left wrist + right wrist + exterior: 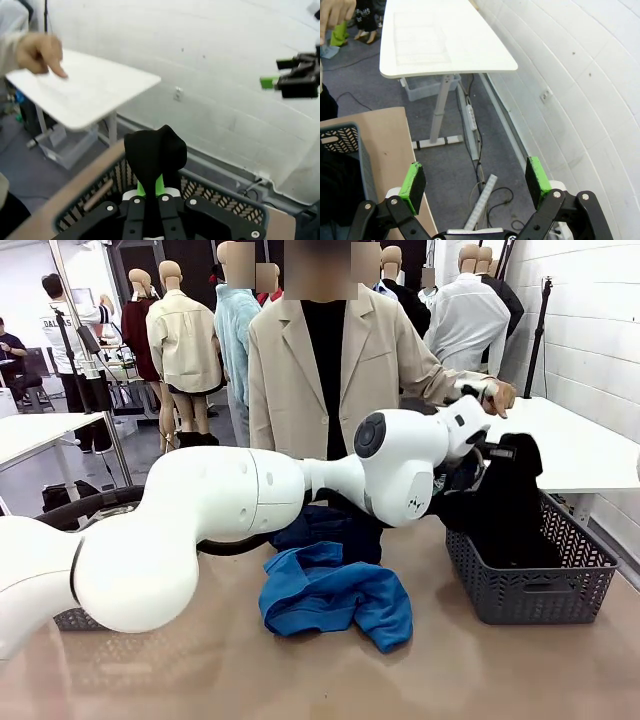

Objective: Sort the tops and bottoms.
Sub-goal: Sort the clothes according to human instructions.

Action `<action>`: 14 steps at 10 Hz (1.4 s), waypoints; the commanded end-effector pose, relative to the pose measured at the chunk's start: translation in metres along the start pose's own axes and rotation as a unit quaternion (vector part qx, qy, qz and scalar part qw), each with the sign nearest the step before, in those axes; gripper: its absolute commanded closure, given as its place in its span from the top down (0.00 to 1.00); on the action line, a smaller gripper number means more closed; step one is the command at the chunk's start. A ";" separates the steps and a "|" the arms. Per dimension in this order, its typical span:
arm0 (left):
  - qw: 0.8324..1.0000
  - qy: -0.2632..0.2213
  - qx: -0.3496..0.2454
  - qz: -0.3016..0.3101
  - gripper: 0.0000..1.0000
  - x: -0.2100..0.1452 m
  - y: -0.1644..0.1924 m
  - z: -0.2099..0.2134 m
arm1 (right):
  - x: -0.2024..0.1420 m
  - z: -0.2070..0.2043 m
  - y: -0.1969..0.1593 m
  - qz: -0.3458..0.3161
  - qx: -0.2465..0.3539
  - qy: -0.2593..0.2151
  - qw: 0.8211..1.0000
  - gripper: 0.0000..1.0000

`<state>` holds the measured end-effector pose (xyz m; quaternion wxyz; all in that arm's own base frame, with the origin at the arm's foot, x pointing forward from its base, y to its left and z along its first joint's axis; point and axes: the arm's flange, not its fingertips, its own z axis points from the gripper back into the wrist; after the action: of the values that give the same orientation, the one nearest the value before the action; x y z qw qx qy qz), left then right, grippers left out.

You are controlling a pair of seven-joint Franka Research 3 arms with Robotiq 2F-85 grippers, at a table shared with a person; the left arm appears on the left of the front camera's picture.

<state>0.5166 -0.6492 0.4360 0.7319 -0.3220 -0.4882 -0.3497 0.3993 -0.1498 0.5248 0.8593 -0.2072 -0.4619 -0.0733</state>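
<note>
- My left end effector (150, 189) pinches black trousers (155, 150) hanging into the grey basket (510, 600).
- My right end effector (477, 177) is spread wide beyond the worktop (370, 132) edge.
- The blue top (335, 598) lies crumpled on the worktop.

My left arm (200, 510) is glossy white, all rounded bulbous links, one joint capped dark grey. My left gripper (150, 187) and right gripper (475, 182) are black linkages, silver screws, bright green pads (414, 182).
</note>
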 end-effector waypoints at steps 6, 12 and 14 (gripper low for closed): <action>0.989 0.135 -0.064 -0.001 0.88 -0.006 -0.017 0.033 | 0.000 -0.001 -0.002 0.004 0.001 0.001 1.000 1.00; 0.936 0.320 -0.128 -0.065 1.00 0.023 -0.030 0.121 | 0.000 -0.001 -0.002 0.004 0.001 0.001 1.000 1.00; 0.959 0.259 -0.105 -0.053 1.00 0.020 -0.048 0.080 | 0.000 -0.001 -0.002 0.004 0.001 0.001 1.000 1.00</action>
<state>0.4357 -0.5850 0.4987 0.7937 -0.2303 -0.2099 -0.5224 0.3992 -0.1498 0.5248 0.8592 -0.2073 -0.4619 -0.0733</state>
